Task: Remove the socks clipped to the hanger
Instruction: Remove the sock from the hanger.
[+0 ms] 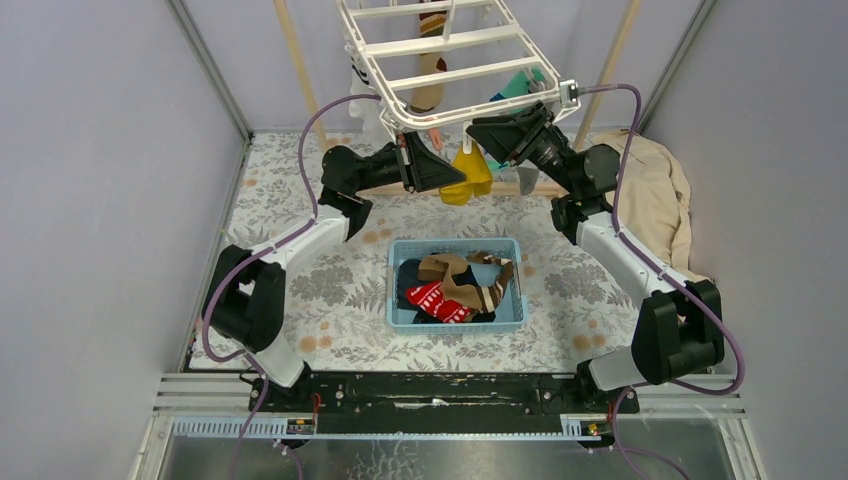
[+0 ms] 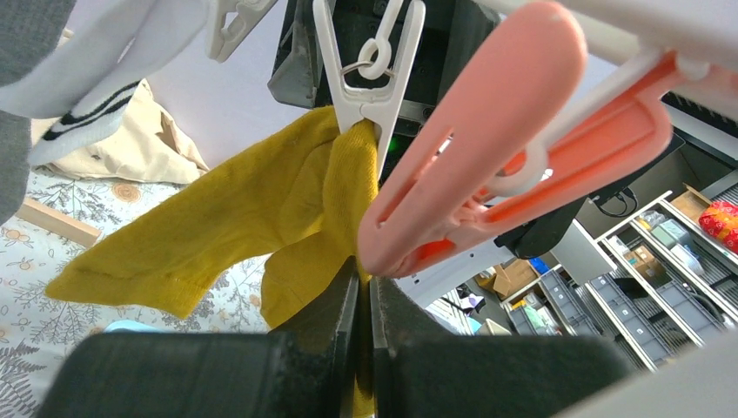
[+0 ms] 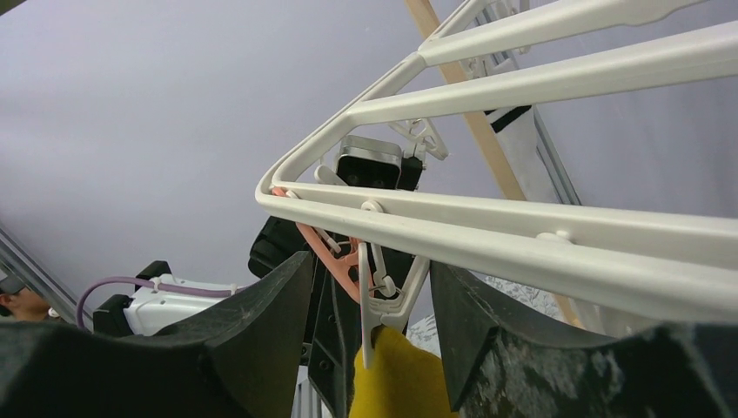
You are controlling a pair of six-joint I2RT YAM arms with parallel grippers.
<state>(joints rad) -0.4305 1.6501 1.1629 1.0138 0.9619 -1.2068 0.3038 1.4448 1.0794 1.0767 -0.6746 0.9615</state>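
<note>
Plainly soft and light, the yellow sock (image 2: 218, 226) hangs from a white clip (image 3: 380, 318) on the hanger (image 3: 522, 235). The left claw (image 2: 364, 296) pinches its limp fabric below the clip, while the right claw (image 3: 367, 266) gapes around that clip.

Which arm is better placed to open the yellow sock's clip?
Likely right: the right gripper, open, straddles the white clip; the left gripper is shut on the yellow sock below it.
</note>
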